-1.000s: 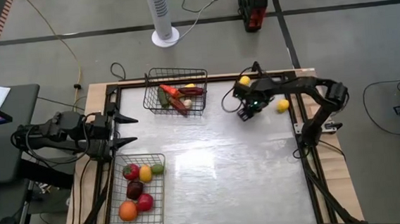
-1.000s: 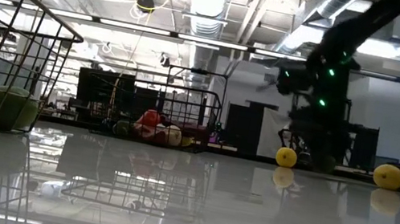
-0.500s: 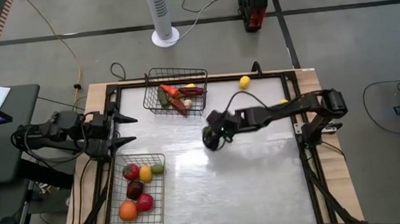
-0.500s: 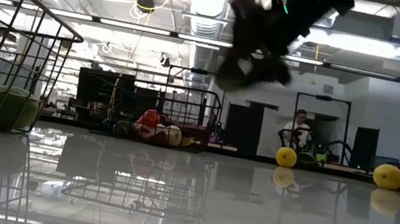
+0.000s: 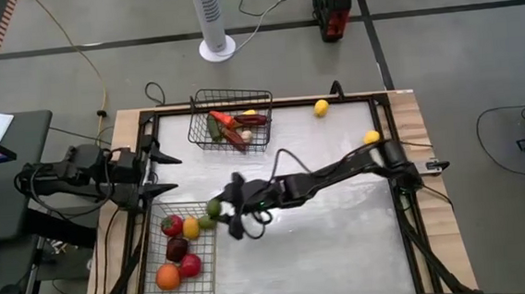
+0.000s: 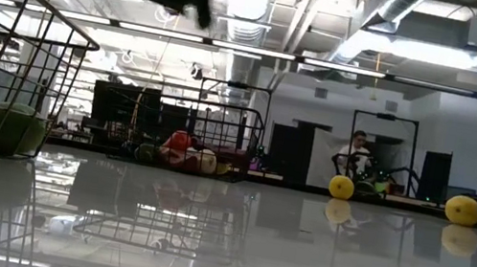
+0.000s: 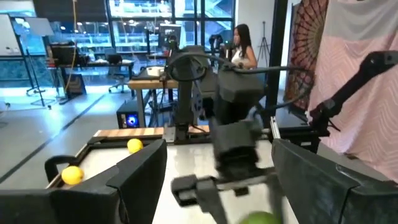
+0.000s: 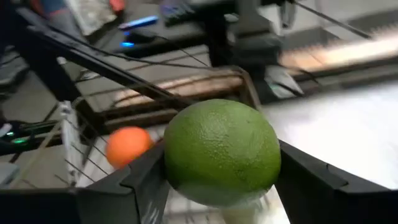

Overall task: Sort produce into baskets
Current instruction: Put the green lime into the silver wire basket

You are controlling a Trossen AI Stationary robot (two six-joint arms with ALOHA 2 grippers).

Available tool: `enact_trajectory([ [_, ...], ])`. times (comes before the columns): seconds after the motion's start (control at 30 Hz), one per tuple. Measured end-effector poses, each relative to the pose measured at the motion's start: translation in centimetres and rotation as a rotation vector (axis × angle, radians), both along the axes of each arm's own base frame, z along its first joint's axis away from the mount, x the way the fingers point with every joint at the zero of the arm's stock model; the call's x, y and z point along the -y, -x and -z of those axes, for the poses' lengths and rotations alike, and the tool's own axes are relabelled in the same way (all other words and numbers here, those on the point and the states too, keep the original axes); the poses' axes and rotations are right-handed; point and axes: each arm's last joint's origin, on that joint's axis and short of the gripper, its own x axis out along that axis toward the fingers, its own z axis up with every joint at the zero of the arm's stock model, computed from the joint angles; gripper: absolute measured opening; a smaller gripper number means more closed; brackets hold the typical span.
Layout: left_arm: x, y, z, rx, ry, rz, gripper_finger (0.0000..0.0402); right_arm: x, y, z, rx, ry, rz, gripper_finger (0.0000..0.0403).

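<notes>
My right gripper (image 5: 222,210) reaches across the table to the left, shut on a green lime (image 5: 214,207) above the far right corner of the near wire basket (image 5: 150,266). That basket holds a tomato, a lemon, a lime, an orange (image 8: 127,146) and other fruit. The far basket (image 5: 197,133) holds a carrot, a chilli and other vegetables. Two lemons (image 5: 321,108) (image 5: 371,137) lie on the table at the far right. My left gripper (image 5: 165,171) is open and empty at the table's left edge. My right gripper pinches the lime between its two fingers, one on each opposite side of the fruit (image 8: 177,165). The fingers come roughly level from the table's right. The lime is lifted clear, over the near basket's rim.
The table's shiny middle (image 5: 324,226) is bare between the baskets and the lemons. A raised frame (image 5: 406,211) runs round the table. A person (image 7: 239,50) shows in the room behind, far from the arms.
My right gripper has risen from beside the two lemons at the far right. It has swept fast across the table toward the left and near edges and now stands at the near basket's corner, holding the lime.
</notes>
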Motion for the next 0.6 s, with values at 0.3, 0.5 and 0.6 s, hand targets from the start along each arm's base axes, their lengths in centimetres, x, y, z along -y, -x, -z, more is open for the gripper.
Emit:
enact_trajectory([
  [0.3,0.0,-0.1,0.0,-0.006,0.000,0.001,0.0279,-1.5,-5.6,1.1,0.057,0.061,-0.200,0.0281],
  [0.5,0.0,-0.1,0.1,-0.015,-0.001,0.003,0.0279,-1.1,-6.9,2.5,-0.034,0.058,-0.203,0.0284],
  [0.6,0.0,-0.1,0.1,-0.017,-0.001,0.004,0.0279,-0.8,-7.0,3.0,-0.061,0.057,-0.196,0.0296],
])
